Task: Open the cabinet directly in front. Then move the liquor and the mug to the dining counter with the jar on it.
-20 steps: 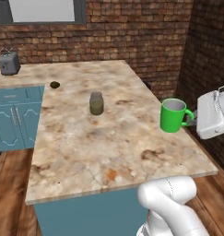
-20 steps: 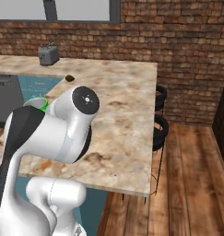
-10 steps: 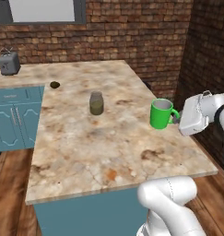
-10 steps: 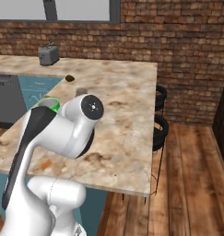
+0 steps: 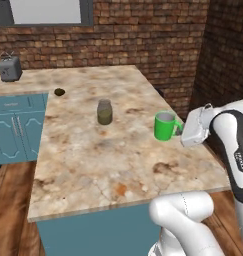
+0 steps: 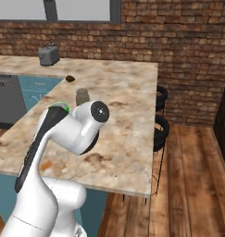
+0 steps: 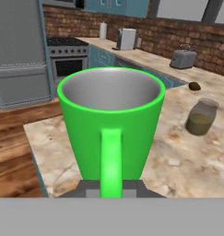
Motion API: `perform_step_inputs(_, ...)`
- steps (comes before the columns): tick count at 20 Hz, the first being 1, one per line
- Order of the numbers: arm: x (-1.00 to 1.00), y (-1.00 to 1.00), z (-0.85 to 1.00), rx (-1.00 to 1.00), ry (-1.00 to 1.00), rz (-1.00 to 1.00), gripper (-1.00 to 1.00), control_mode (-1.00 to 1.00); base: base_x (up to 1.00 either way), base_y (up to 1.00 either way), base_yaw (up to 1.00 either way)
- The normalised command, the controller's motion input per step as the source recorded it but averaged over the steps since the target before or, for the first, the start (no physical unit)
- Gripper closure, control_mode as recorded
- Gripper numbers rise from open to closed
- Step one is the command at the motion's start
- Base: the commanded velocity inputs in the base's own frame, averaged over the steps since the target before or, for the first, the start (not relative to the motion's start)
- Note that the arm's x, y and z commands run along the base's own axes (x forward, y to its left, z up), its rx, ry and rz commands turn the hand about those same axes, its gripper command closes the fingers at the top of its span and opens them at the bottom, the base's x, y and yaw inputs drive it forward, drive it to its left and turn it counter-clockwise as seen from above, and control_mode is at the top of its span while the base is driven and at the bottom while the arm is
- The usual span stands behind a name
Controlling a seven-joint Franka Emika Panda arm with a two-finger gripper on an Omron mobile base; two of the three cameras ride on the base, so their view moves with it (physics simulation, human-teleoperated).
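Observation:
My gripper is shut on the side handle of the bright green mug, which stays upright over the near part of the dining counter. Whether the mug's base touches the stone, I cannot tell. In the hand view the mug is close, handle toward me, with my gripper clamped on the handle's lower end. The squat jar stands mid-counter, left of the mug and apart from it; it is also the jar at the hand view's right. A green sliver of mug peeks over my arm. The liquor is out of view.
A grey toaster sits on the far wall counter, and a small dark lump lies near the dining counter's back left corner. Teal base cabinets stand left. Two black stools line the counter's right side. A stove stands beyond.
The gripper has carried the mug forward, farther in over the stone. The jar has not moved.

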Motion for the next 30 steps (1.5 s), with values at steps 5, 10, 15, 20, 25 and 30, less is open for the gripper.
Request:
perform_step_inputs(5,0.56,0.11,-0.36,0.00,0.00,0.00,1.00,-1.00,0.00,0.00,0.00)
perform_step_inputs(10,0.52,0.11,-0.27,0.00,0.00,0.00,1.00,-1.00,0.00,0.00,0.00)
perform_step_inputs(15,0.54,0.07,-0.30,0.00,0.00,0.00,1.00,-1.00,0.00,0.00,0.00)
perform_step_inputs(20,0.55,0.04,-0.34,0.00,0.00,0.00,1.00,-1.00,0.00,0.00,0.00)
perform_step_inputs(25,0.58,0.06,-0.35,0.00,0.00,0.00,1.00,-1.00,0.00,0.00,0.00)
perform_step_inputs(30,0.58,0.05,-0.40,0.00,0.00,0.00,1.00,-1.00,0.00,0.00,0.00)
